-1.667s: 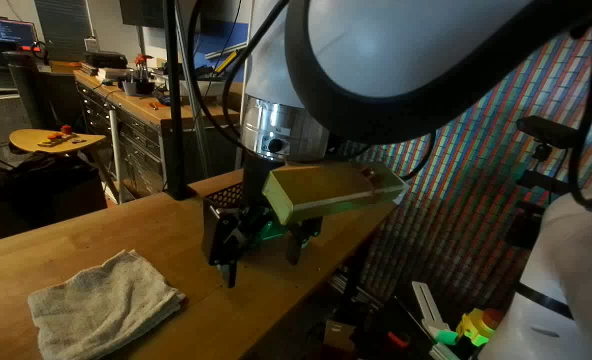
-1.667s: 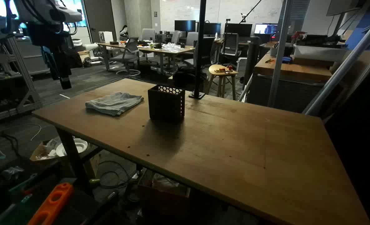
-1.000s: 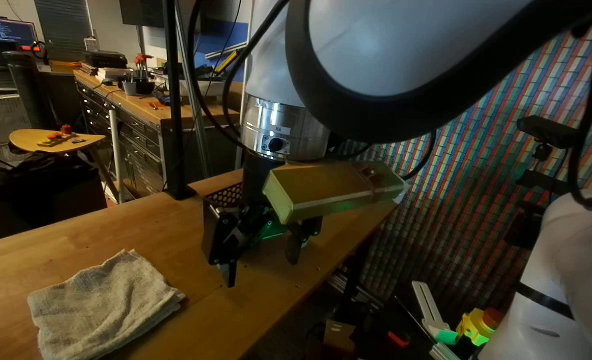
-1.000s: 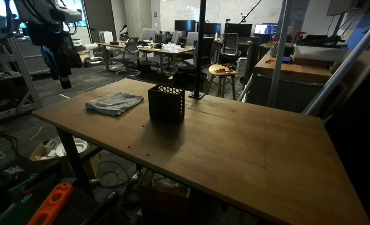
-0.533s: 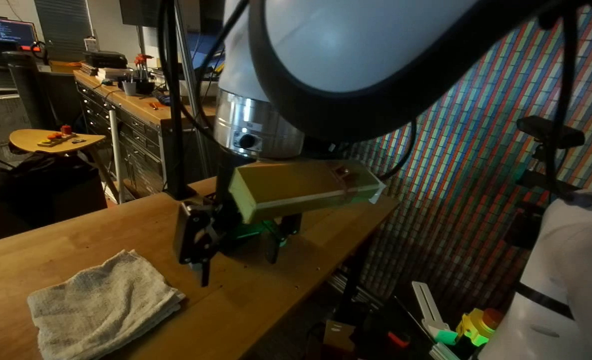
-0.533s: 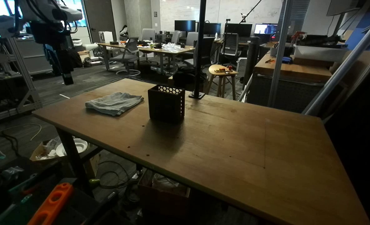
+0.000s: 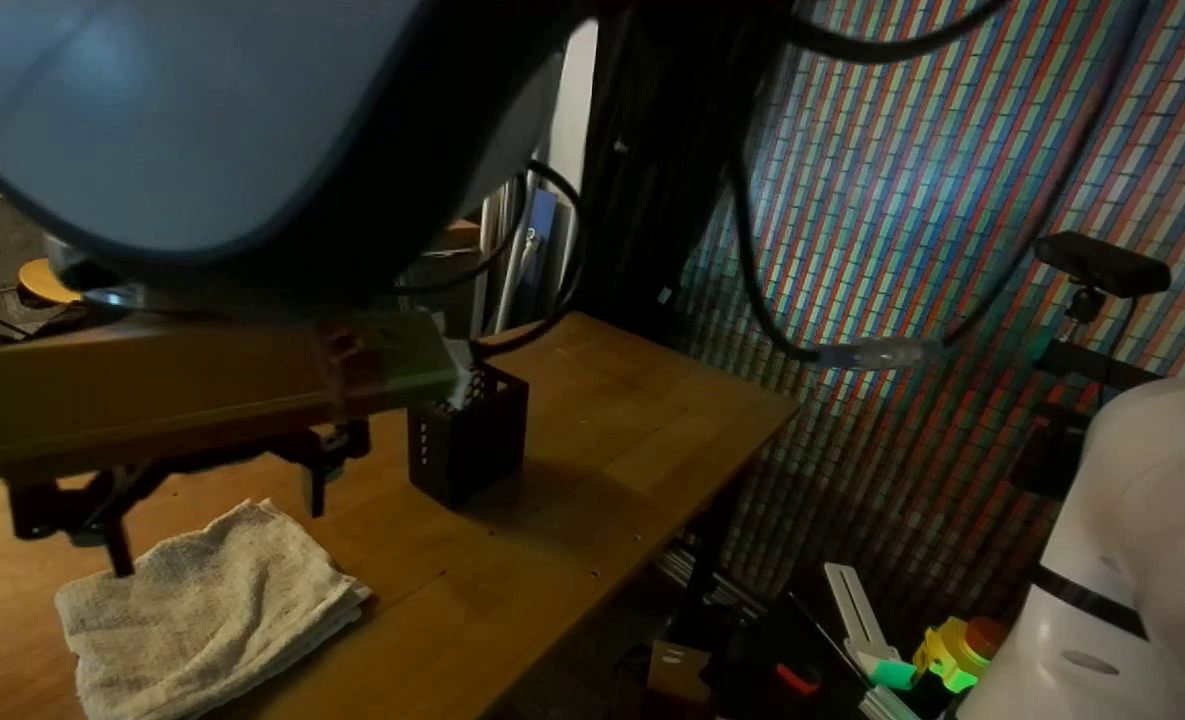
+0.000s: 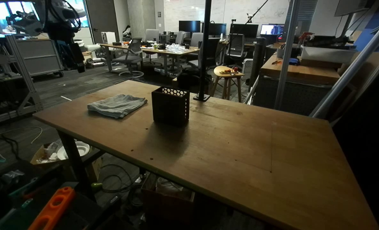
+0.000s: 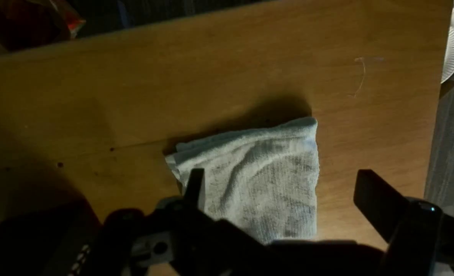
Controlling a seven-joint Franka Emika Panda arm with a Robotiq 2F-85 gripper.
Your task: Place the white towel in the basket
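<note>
Wrist view: your gripper (image 9: 281, 178) covers part of the white towel (image 9: 261, 188); in an exterior view your yellow-green wrist box (image 7: 222, 390) masks part of the basket (image 7: 472, 455). Jaws wide apart, released, over the towel, which lies wrinkled on the table (image 7: 632, 430) beneath. Basket upright beside the hand, dim and cropped in the wrist view.

Greyish off-white on the towel (image 7: 214, 612); black on the basket (image 8: 168, 108), with a honeycomb of holes; black too on the end effector (image 9: 280, 178). Warm wood-brown, faintly grained, across the desk (image 8: 247, 143). Slanting brick-like strips of red, green, blue and off-white over the backdrop (image 7: 902, 180).
</note>
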